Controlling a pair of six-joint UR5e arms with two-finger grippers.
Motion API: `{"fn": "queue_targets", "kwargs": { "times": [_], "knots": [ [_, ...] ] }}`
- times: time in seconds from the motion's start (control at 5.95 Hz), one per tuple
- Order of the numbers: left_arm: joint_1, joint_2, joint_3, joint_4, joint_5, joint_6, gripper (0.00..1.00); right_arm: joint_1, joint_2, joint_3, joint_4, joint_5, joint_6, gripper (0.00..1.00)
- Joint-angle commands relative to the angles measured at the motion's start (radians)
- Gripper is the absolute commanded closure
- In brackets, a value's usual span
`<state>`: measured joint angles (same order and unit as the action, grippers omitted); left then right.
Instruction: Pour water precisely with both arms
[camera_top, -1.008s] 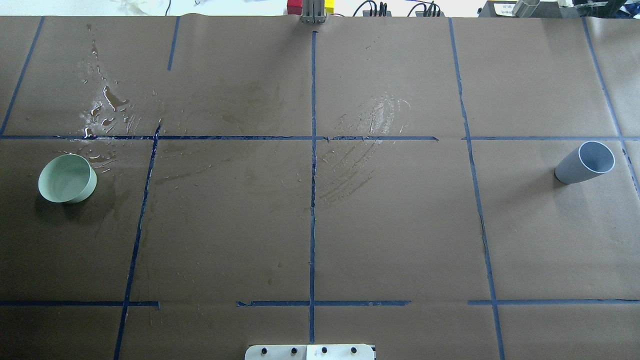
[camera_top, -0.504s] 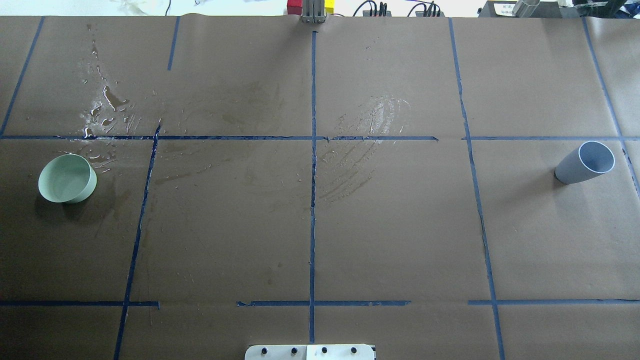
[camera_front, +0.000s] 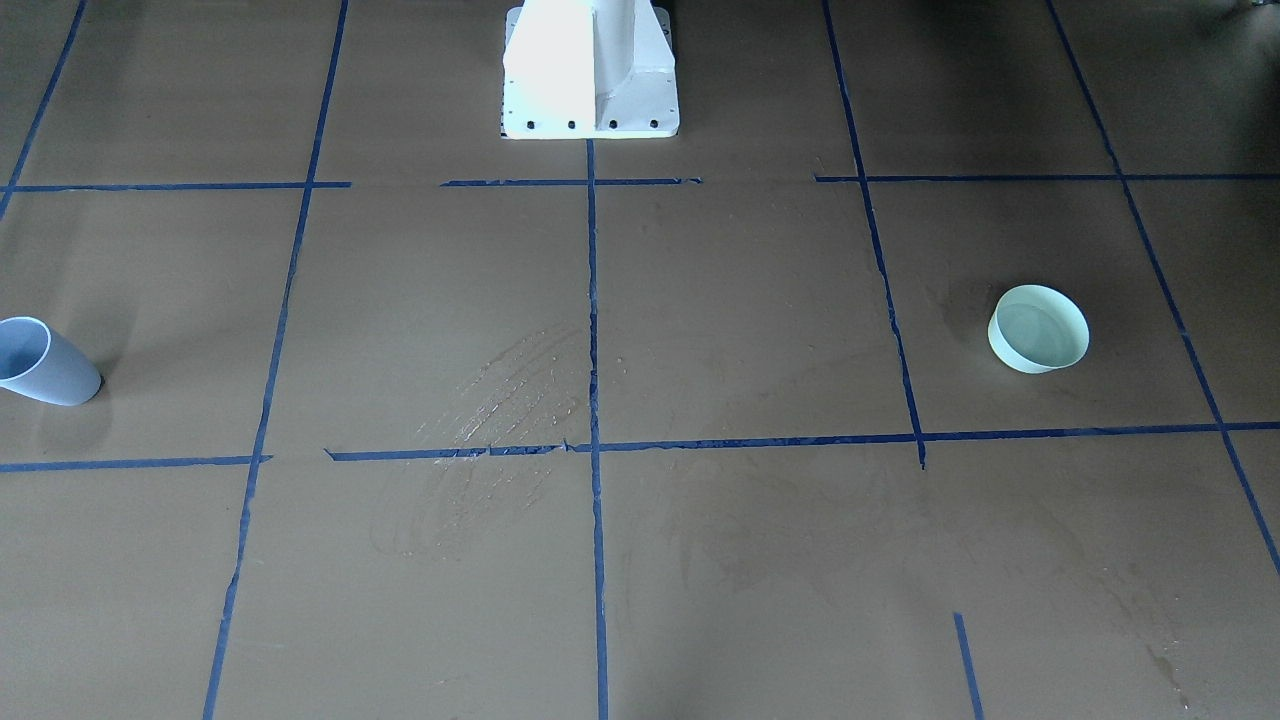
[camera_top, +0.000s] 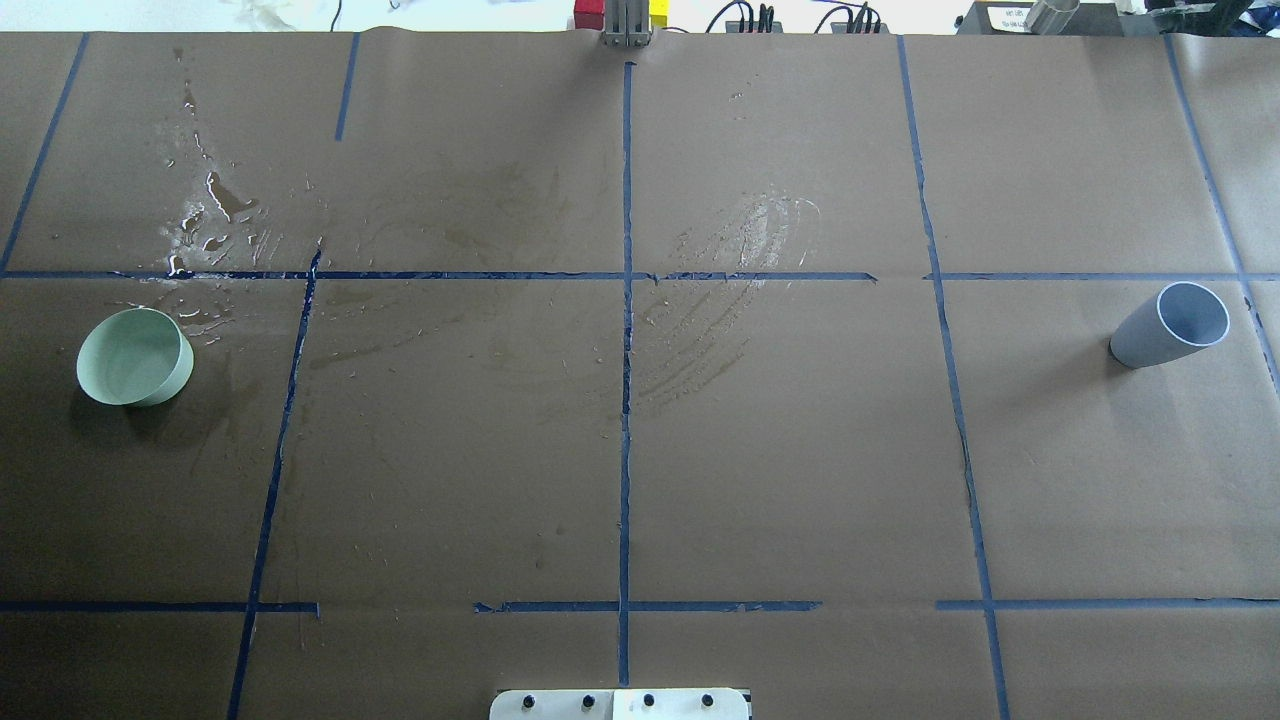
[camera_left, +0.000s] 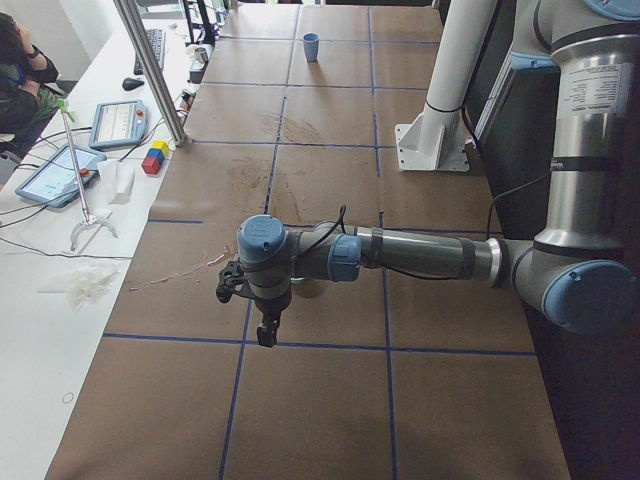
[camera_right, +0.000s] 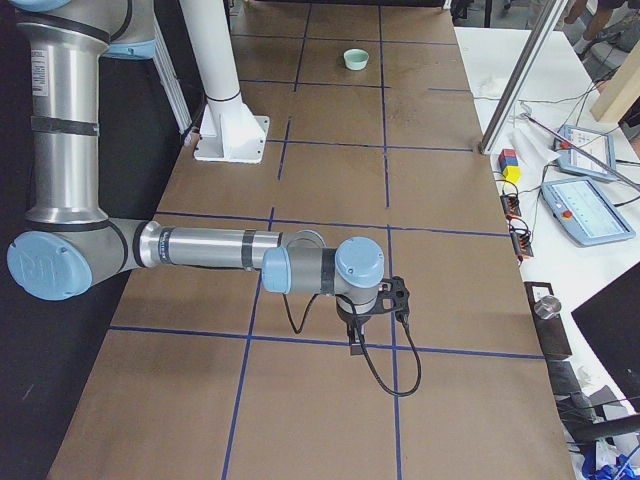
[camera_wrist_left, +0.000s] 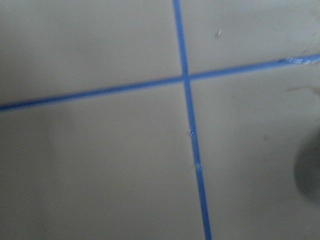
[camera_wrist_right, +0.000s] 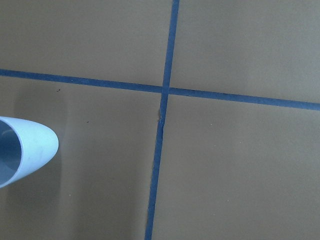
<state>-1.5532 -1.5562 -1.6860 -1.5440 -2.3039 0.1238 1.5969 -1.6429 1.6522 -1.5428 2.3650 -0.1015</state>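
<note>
A green bowl (camera_top: 135, 356) stands far left, a grey-blue cup (camera_top: 1170, 325) far right, with water (camera_top: 215, 215) spilled beyond the bowl.

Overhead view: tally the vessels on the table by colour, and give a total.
Green bowl: 1
Blue cup: 1
Total: 2
</note>
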Motion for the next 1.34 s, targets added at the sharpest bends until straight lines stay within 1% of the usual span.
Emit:
{"fn": "queue_targets", "kwargs": {
  "times": [0.0,0.17,0.34,0.5,0.67,0.84,1.01,1.18],
  "knots": [
    [0.016,-0.002,-0.011,-0.066,-0.015,-0.019,0.00,0.000,0.000,0.006,0.000,-0.001,0.002,0.00],
    [0.098,-0.002,-0.012,-0.079,-0.066,-0.217,0.00,0.000,0.000,0.006,0.000,-0.001,0.006,0.00],
    [0.193,0.001,-0.003,-0.219,-0.059,-0.442,0.00,0.000,0.000,0.005,0.000,-0.001,0.006,0.00],
    [0.291,0.030,0.014,-0.410,-0.054,-0.662,0.00,0.000,0.000,0.004,0.000,-0.001,0.006,0.00],
    [0.356,0.031,0.018,-0.520,-0.051,-0.855,0.00,0.000,0.000,0.004,0.000,-0.001,0.006,0.00],
    [0.392,0.031,0.035,-0.597,-0.005,-0.972,0.00,0.000,0.000,0.004,-0.002,-0.001,0.006,0.00],
    [0.445,0.031,0.076,-0.676,0.051,-1.059,0.00,0.000,0.000,0.004,-0.002,-0.001,0.006,0.00],
    [0.494,0.030,0.109,-0.715,0.075,-1.090,0.00,0.000,0.000,0.004,0.000,-0.001,0.006,0.00]
  ]
}}
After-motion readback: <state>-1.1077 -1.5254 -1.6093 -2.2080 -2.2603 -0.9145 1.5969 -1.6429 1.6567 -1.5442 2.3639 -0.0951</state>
